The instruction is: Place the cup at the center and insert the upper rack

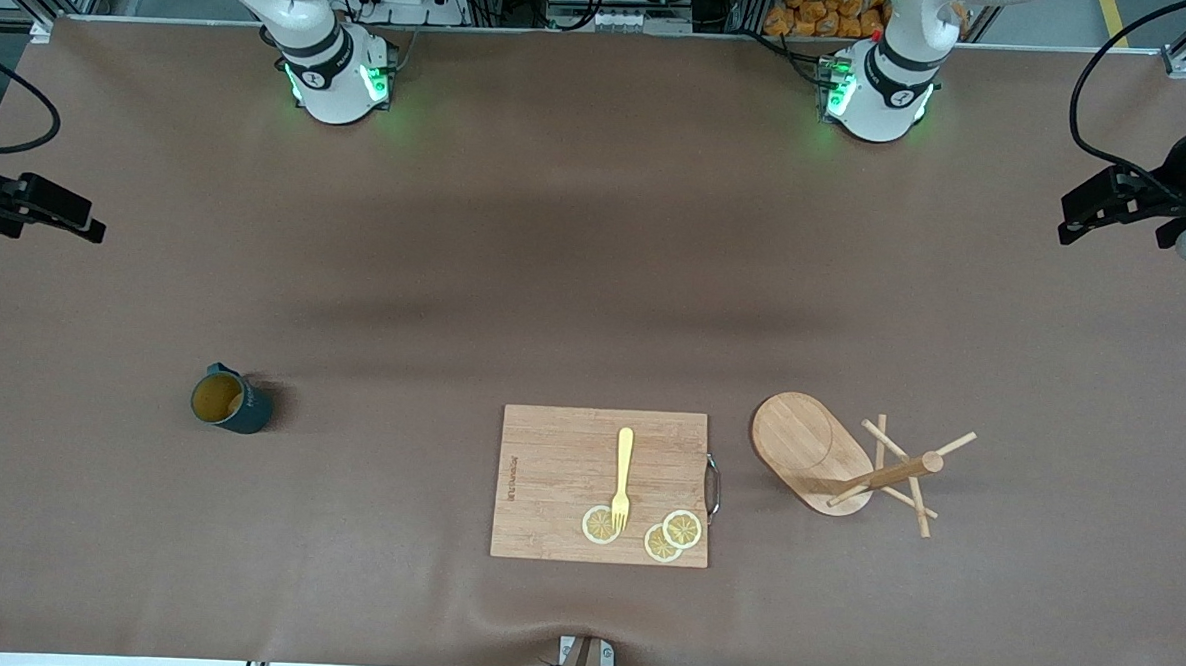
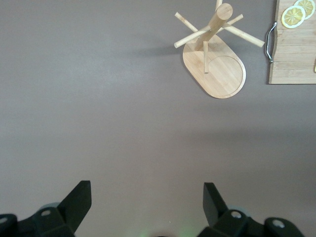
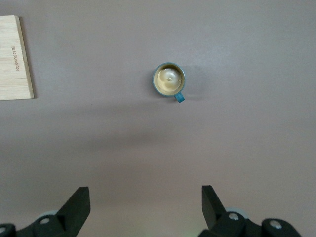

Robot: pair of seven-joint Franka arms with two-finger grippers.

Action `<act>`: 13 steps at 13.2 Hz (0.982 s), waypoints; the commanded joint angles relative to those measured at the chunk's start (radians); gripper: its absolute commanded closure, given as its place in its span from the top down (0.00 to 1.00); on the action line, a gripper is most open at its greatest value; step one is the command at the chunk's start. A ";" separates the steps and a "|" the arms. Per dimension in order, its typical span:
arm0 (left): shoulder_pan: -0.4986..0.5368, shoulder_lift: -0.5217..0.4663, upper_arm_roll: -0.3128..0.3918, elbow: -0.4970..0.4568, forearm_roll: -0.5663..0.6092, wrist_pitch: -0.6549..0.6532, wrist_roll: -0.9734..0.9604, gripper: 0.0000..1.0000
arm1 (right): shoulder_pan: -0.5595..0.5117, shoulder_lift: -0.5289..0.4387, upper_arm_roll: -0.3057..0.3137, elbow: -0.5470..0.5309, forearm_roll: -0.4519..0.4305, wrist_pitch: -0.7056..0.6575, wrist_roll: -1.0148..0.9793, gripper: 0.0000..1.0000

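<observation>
The dark teal cup (image 1: 230, 402) stands upright on the table toward the right arm's end; the right wrist view shows its tan inside (image 3: 169, 80). The bamboo upper rack (image 1: 813, 453) stands on its oval base toward the left arm's end, post and pegs up, and shows in the left wrist view (image 2: 217, 64). My left gripper (image 2: 147, 190) is open and empty, high over the table's left-arm end (image 1: 1109, 200), apart from the rack. My right gripper (image 3: 145, 192) is open and empty, high over the right-arm end (image 1: 33, 203), apart from the cup.
A rectangular wooden cutting board (image 1: 557, 472) lies between cup and rack, near the front camera, with a yellow fork (image 1: 624, 475) and three lemon slices (image 1: 683, 528) on it. It has a metal handle (image 1: 713, 486) on the rack's side. Brown cloth covers the table.
</observation>
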 commanded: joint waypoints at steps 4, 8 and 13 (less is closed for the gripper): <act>-0.001 0.002 -0.005 0.012 -0.014 -0.018 0.010 1.00 | -0.031 -0.043 0.017 -0.042 0.003 0.003 -0.011 1.00; -0.010 0.005 -0.007 0.011 -0.014 -0.018 0.007 1.00 | -0.036 -0.039 0.017 -0.043 0.005 0.003 -0.014 1.00; 0.005 -0.004 -0.001 0.049 -0.049 -0.018 0.010 1.00 | -0.034 0.053 0.017 -0.045 0.005 0.099 -0.014 1.00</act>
